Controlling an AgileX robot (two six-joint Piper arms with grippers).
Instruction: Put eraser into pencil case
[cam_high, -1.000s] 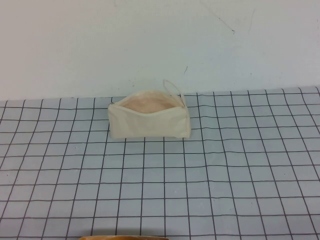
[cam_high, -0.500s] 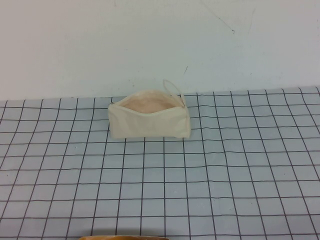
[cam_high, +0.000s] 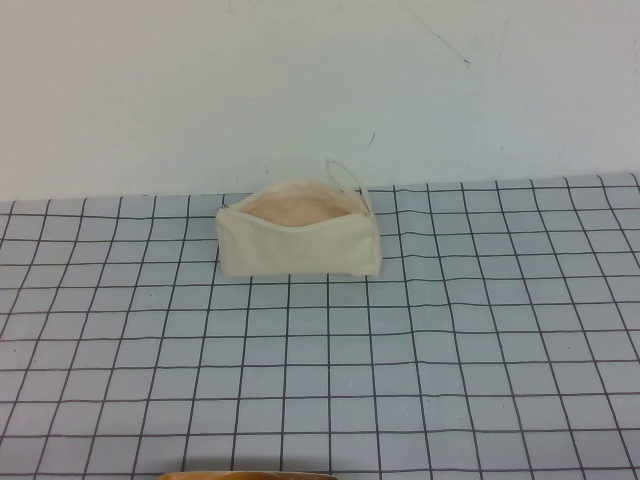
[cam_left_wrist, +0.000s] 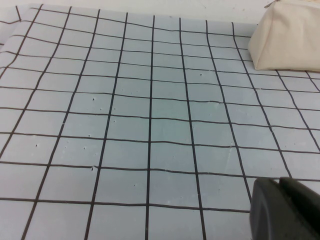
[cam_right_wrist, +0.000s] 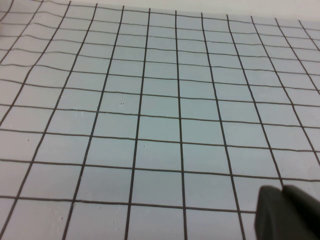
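Case (cam_high: 297, 240) stands unzipped on the gridded bench (cam_high: 400, 360), mouth up, loop at its right end. Left claw (cam_left_wrist: 285, 210): dark tip only, low over bench, case well ahead of it; grip state cannot be told. Right claw (cam_right_wrist: 287, 215): same, over bare grid. Eraser not visible.

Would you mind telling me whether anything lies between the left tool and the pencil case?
Nothing visible does. In the left wrist view only bare gridded mat separates the left tool from the pencil case. The right tool is over bare mat too. No eraser shows.
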